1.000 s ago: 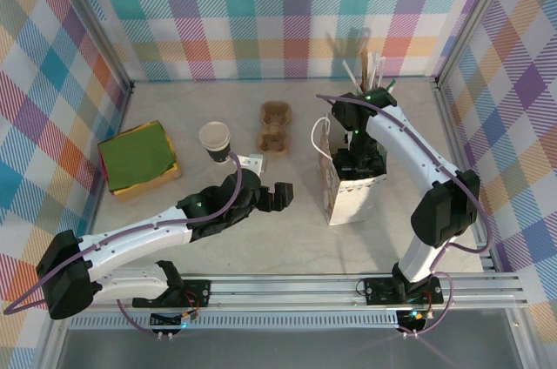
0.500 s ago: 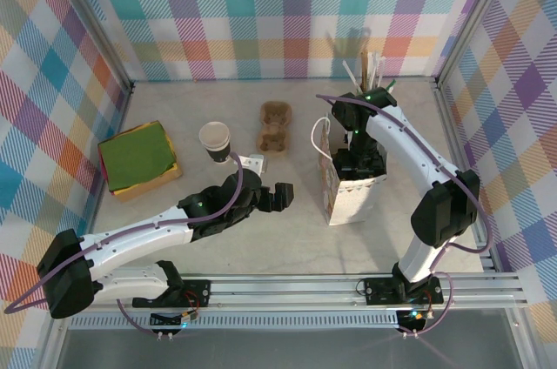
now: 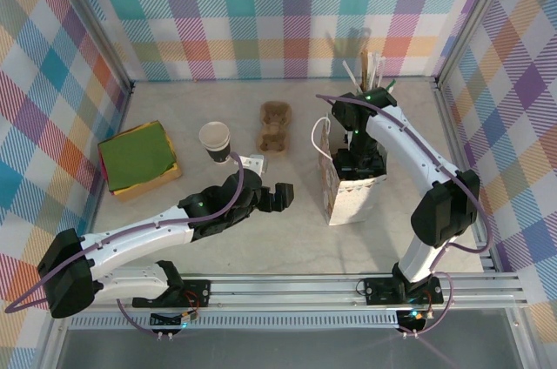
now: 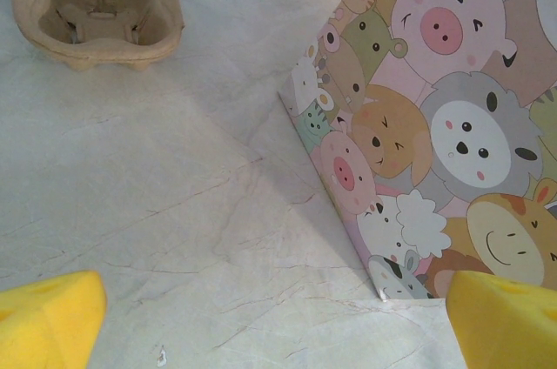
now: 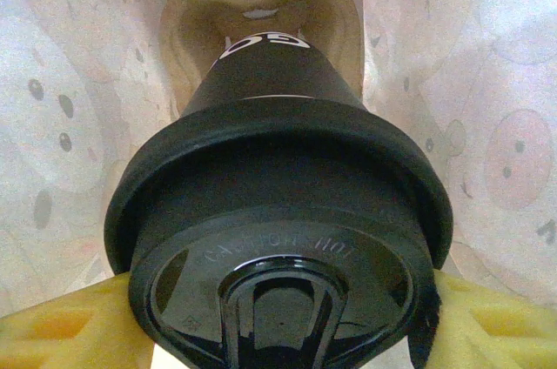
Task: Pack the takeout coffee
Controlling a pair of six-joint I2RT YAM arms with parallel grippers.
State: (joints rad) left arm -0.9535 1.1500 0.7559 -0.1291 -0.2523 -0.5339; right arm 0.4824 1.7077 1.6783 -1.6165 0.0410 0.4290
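The pale marble-look table (image 3: 287, 238) carries everything between the checked walls. The left arm lies low across it, its end effector (image 3: 283, 197) just left of the bag and holding nothing. In the left wrist view its yellow pads (image 4: 48, 317) sit wide apart at the lower corners, over bare table.

The white paper bag (image 3: 348, 199) stands upright right of centre, its left side printed with cartoon animals (image 4: 435, 125). The right arm reaches down into the open top, and its end effector (image 3: 357, 164) is inside the bag.

Far left lies a stack of green napkins (image 3: 137, 158) on a yellow-orange base. A tan pulp cup carrier (image 3: 274, 127) sits empty beyond the left end effector, near the bag. A lidless cup (image 3: 215, 140) with a white rim stands left of the carrier. A holder of straws and stirrers (image 3: 370, 69) stands at the back wall.

The takeout coffee (image 5: 278, 212) is inside the bag, pinched at its black lid by the right end effector (image 5: 278, 321), with a yellow pad (image 5: 61, 325) on each side. Below its dark tapered body, at the bag's bottom, lies a second pulp carrier (image 5: 261, 3). I cannot tell whether the cup touches it.
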